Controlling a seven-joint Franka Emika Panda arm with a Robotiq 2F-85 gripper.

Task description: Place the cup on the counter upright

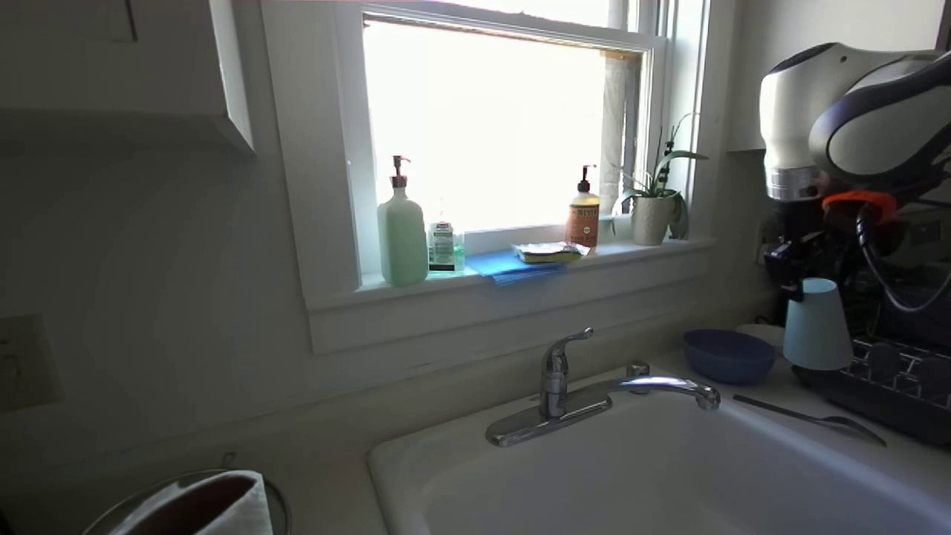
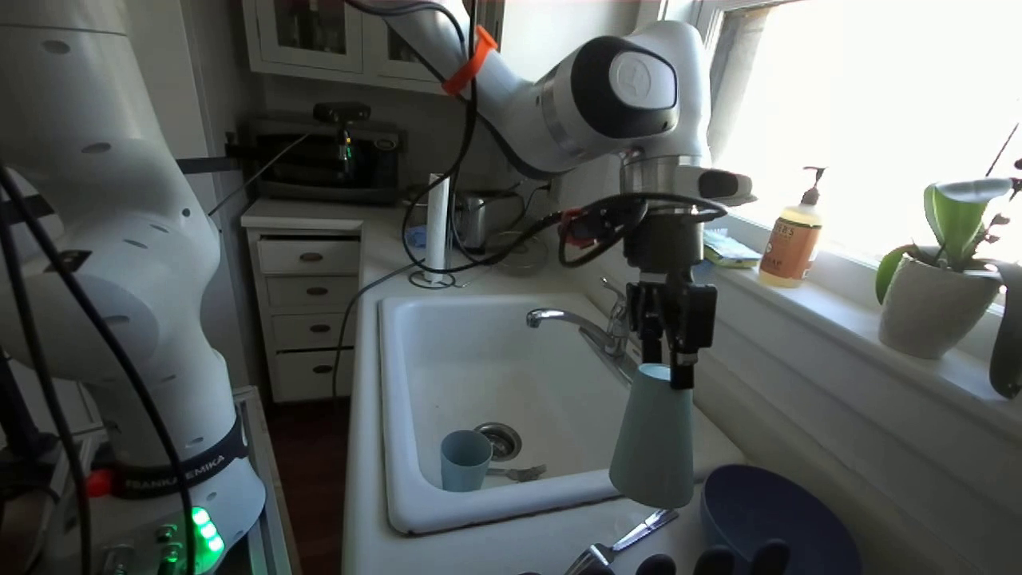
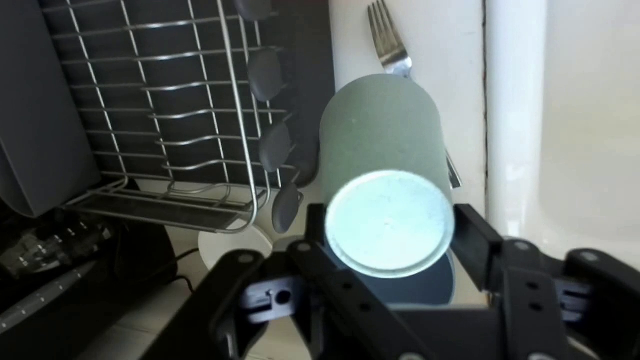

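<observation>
The counter (image 3: 445, 55), light and flat, runs around the sink (image 2: 511, 375). The arm (image 2: 551, 112) stands in front of the sink and reaches back, its wrist hanging at one end of the basin. The window (image 1: 490, 126) rises behind the sink, washed out with light. The rack (image 3: 310, 75), dark with bare wire, is on the counter beside that same end of the sink. Up behind the sink runs the sill (image 2: 848, 307), with the plant (image 1: 651, 221) on it. The faucet (image 1: 553, 379) is mounted along the sink's back edge, its spout out over the basin. The green bottle (image 1: 403, 238) and the orange bottle (image 1: 583, 223) stand on the sill. The bowl (image 1: 728, 358), dark blue, sits on the counter just off the sink's back corner.

The gripper (image 2: 667, 363) hangs over the counter beside the sink, its jaws clamped on the cup (image 2: 655, 451). That cup, pale bluish and tapered, is in the air beside the sink, upside down and slightly tilted: narrow base up between the jaws, wide end down. The blue cup (image 2: 465, 467) stands inside the sink, mouth up, next to the drain (image 2: 501, 441). A fork (image 3: 395, 50) lies on the counter close along the sink; a second fork (image 2: 523, 473) lies inside the sink.
</observation>
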